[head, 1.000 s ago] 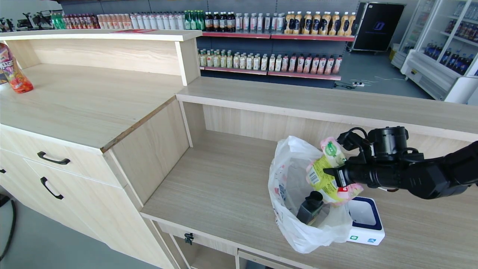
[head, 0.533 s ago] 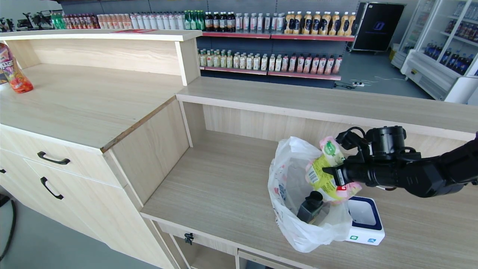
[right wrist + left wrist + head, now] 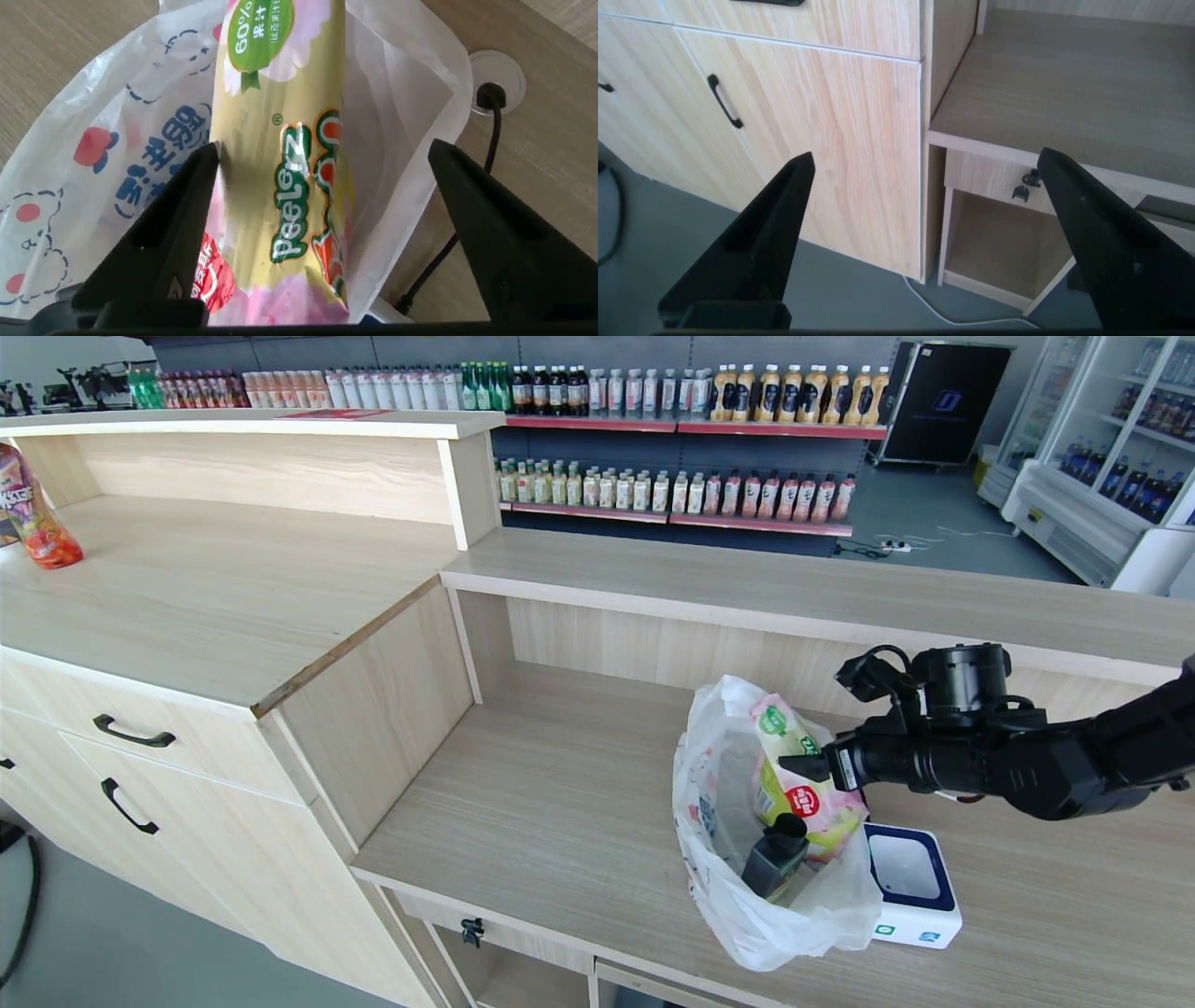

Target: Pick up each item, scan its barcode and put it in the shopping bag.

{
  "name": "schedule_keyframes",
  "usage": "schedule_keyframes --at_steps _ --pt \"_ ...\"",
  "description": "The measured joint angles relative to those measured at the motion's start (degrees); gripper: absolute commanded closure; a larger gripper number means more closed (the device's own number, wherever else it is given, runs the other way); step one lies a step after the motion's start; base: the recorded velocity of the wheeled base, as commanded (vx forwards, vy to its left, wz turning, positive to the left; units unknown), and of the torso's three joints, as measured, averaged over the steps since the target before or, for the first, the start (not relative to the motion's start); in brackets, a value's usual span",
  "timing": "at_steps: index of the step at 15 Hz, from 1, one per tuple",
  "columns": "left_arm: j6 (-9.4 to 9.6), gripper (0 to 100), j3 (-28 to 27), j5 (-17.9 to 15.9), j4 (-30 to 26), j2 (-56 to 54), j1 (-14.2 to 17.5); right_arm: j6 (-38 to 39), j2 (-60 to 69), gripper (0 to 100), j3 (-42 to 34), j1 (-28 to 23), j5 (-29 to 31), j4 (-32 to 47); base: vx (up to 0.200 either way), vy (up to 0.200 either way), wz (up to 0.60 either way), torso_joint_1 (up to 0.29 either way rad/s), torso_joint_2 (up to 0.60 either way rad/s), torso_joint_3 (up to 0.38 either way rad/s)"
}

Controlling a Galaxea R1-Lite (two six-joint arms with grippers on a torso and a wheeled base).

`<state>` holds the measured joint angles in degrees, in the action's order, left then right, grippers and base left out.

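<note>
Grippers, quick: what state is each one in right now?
Left gripper: open, empty.
Right gripper: open, gripping nothing; the yellow-and-pink snack pack stands between its spread fingers, inside the shopping bag.

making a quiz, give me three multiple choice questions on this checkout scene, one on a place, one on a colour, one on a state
1. Where is the snack pouch? A in the plastic bag B in a drawer C on the floor
2. What colour frames the top of the scanner? A red B dark blue C green
3. How is the left pincer? A shut on a bottle B shut on the bag C open, empty
Answers: A, the pouch leans inside the bag; B, a dark blue border rings its white top; C, it gapes wide with nothing between.
</note>
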<state>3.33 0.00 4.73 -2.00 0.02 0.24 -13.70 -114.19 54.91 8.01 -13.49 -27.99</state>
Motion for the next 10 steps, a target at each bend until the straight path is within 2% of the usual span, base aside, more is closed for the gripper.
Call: schedule_keyframes --at_steps 6,10 --pt "0.01 0 0.0 0.0 0.0 0.0 0.0 -0.6 3.9 0 0.0 0.1 -3.8 0.1 0.000 0.000 0.00 0.000 0.00 0.000" --pt "0.00 0 0.0 0.0 0.0 0.0 0.0 -1.6 11.9 0 -0.7 0.4 -7.0 0.5 0.000 0.000 0.00 0.000 0.00 0.000"
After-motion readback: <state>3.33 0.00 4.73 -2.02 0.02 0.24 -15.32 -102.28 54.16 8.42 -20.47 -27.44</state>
